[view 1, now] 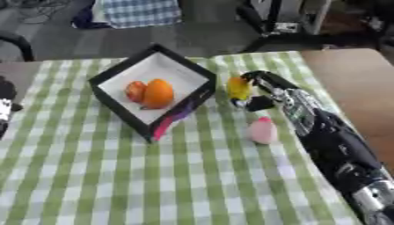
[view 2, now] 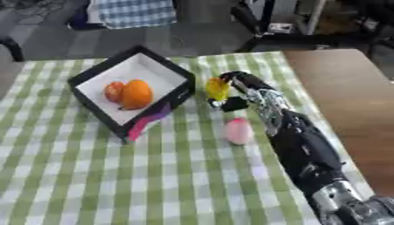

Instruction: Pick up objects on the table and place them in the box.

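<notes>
A black box [view 1: 193,70] with a white inside sits turned like a diamond on the counter [view 1: 92,176], which is covered by a green-and-white checked cloth. Inside the box lie two round fruits touching each other: an orange [view 1: 159,93] and, on its left, a smaller reddish-orange fruit [view 1: 135,91]. A pink and purple strip [view 1: 174,117] runs along the box's lower right wall. Just right of the box, the right hand [view 1: 250,94] reaches in from the lower right on a long black arm, its fingers curled around a yellow object [view 1: 238,88], which it holds just beside the box's right corner, outside the wall. Whether the yellow object touches the cloth cannot be told. Below the hand, and further right of the box, a pink egg-shaped object [view 1: 263,130] lies on the cloth, apart from the box and close against the arm. Far left of the box, at the picture's edge, part of the left hand [view 1: 6,105] shows; its fingers cannot be made out.
</notes>
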Robot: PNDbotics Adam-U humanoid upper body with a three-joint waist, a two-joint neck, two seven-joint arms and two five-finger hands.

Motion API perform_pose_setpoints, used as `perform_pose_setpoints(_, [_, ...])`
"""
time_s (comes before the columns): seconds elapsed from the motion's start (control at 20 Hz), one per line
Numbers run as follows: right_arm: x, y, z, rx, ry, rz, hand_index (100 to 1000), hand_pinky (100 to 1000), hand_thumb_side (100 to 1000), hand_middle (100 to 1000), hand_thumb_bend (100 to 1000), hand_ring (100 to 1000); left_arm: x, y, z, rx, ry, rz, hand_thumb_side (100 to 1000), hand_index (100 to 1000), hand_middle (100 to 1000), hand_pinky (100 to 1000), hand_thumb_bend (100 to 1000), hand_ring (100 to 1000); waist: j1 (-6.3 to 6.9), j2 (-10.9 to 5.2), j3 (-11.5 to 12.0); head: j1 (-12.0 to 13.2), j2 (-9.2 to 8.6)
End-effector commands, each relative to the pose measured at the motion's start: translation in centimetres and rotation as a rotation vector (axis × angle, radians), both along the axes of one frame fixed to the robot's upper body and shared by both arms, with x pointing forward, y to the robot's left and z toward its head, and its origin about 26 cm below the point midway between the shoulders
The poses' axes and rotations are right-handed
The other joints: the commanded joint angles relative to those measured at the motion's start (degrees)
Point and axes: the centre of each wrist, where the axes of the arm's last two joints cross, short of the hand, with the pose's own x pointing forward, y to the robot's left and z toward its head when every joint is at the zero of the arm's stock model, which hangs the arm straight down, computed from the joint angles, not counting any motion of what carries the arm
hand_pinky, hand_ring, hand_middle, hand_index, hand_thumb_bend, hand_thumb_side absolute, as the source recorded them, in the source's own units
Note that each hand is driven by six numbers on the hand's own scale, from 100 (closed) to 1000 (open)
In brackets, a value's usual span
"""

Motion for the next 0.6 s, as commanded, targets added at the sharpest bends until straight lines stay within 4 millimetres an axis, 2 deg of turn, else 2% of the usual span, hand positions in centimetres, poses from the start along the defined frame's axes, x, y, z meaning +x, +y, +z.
perform_pose_setpoints(0.05, [0.6, 0.3, 2.3, -0.038, -0.105, -0.048, 917, 919, 534, 818, 372, 824, 0.0, 0.2, 0.5, 0.009, -0.020, 0.003, 746, 828, 614, 746, 331, 560, 0.71, 0.36, 0.17, -0.50, -0.78])
perform_pose_setpoints(0.2, [0.8, 0.5, 2.4, -0.073, -0.151, -0.109, 915, 918, 527, 820, 376, 825, 0.0, 0.1, 0.5, 0.005, -0.021, 0.001, 747, 830, 615, 746, 329, 560, 0.68, 0.57, 0.33, -0.97, -1.12])
perform_pose_setpoints(0.4, [0.9, 0.4, 1.6, -0.130, -0.169, -0.166, 897, 916, 519, 817, 360, 825, 0.1, -0.1, 0.6, 0.005, -0.025, -0.008, 748, 830, 615, 746, 328, 560, 0.73, 0.91, 0.78, -1.74, -1.67])
perform_pose_setpoints(0.45, [0.9, 0.4, 1.4, -0.144, -0.165, -0.174, 894, 916, 487, 814, 402, 824, 0.1, -0.1, 0.7, 0.005, -0.025, -0.009, 748, 831, 615, 746, 328, 560, 0.75, 0.99, 0.90, -1.85, -1.72])
perform_pose_setpoints(0.5, [0.9, 0.4, 1.1, -0.150, -0.155, -0.177, 893, 916, 521, 816, 348, 823, 0.1, -0.1, 0.7, 0.006, -0.026, -0.009, 749, 831, 615, 746, 327, 560, 0.78, 1.06, 1.00, -1.98, -1.79])
perform_pose_setpoints(0.6, [0.8, 0.3, 0.6, -0.169, -0.127, -0.176, 878, 916, 523, 815, 321, 824, 0.1, -0.1, 0.7, 0.006, -0.027, -0.007, 749, 831, 615, 746, 327, 560, 0.83, 1.17, 1.19, -2.23, -1.94])
